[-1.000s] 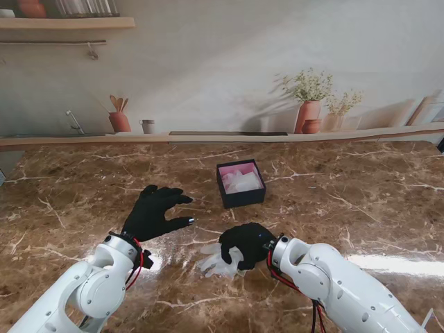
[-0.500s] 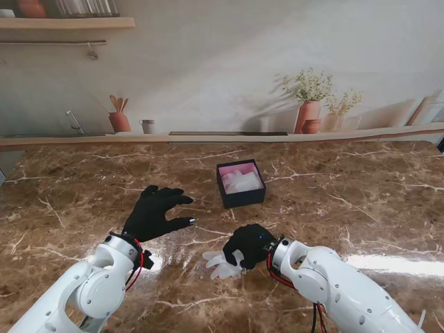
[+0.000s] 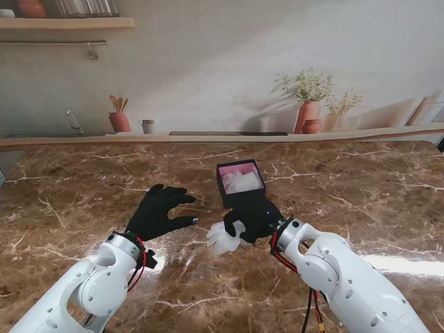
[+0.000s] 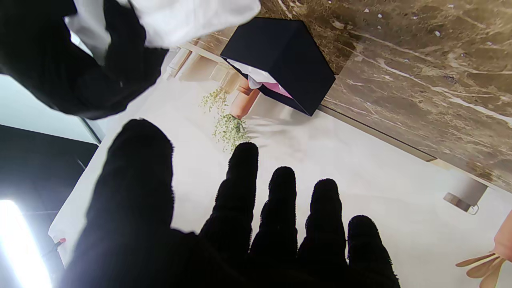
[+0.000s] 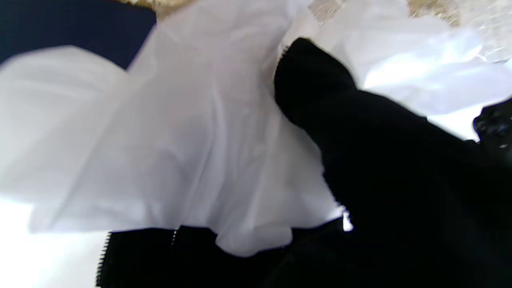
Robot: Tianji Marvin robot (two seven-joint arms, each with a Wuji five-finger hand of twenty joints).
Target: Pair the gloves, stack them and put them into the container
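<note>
Gloves (image 3: 223,237), thin, limp and probably slippery, hang bunched in our right hand (image 3: 258,218), clenched on them just short of the container (image 3: 241,182). Our left hand (image 3: 158,211) hovers splayed, empty. Pinching gathered film seems safest.

The table (image 3: 83,187) has a brown marble top with pale veins, and a bright patch of light reflects on it at the right side. Behind the far edge runs a long ledge (image 3: 208,137) along a pale wall. On this ledge, at the left, stands a terracotta jar with wooden spoons (image 3: 119,118), and just beside it a small grey cup (image 3: 147,126). At the right stand two terracotta pots with small white flowers (image 3: 309,104). High on the left there is a wooden shelf (image 3: 66,23).
</note>
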